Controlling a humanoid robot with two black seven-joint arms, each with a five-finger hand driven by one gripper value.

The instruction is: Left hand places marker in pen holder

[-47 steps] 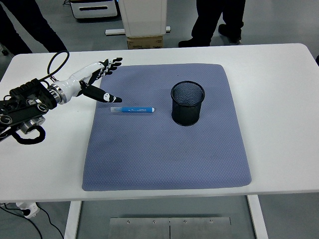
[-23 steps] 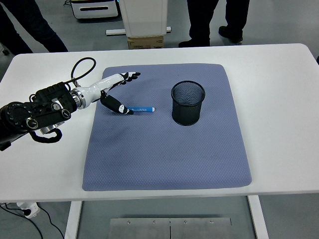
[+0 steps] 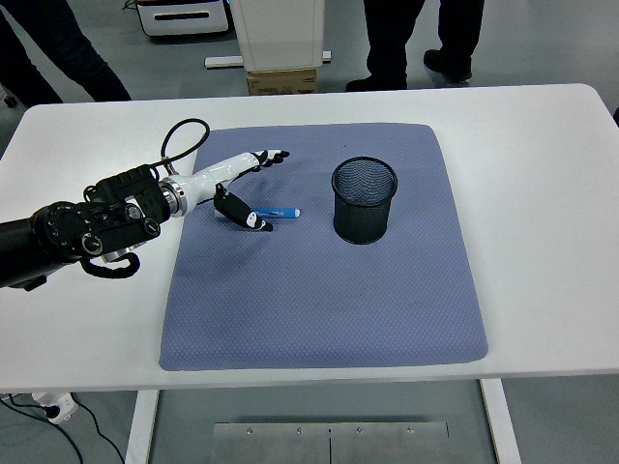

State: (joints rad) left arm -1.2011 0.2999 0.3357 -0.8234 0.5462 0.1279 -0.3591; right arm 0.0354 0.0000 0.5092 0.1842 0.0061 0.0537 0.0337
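Observation:
A blue marker with a white cap (image 3: 276,213) lies flat on the blue-grey mat (image 3: 319,290), left of the black mesh pen holder (image 3: 365,200). My left hand (image 3: 247,188) hovers over the marker's left end, fingers spread; its thumb reaches down onto the marker's left part and the other fingers stretch out above it. Nothing is held in the hand. The pen holder stands upright, with nothing visible inside it. My right arm is out of view.
The mat covers the middle of the white table (image 3: 542,193). Beyond the far edge stand people's legs (image 3: 416,39) and a cardboard box (image 3: 280,82) under a white stand.
My left arm has reached further right over the mat, and the hand now sits above the marker's left end. The marker and holder have not moved.

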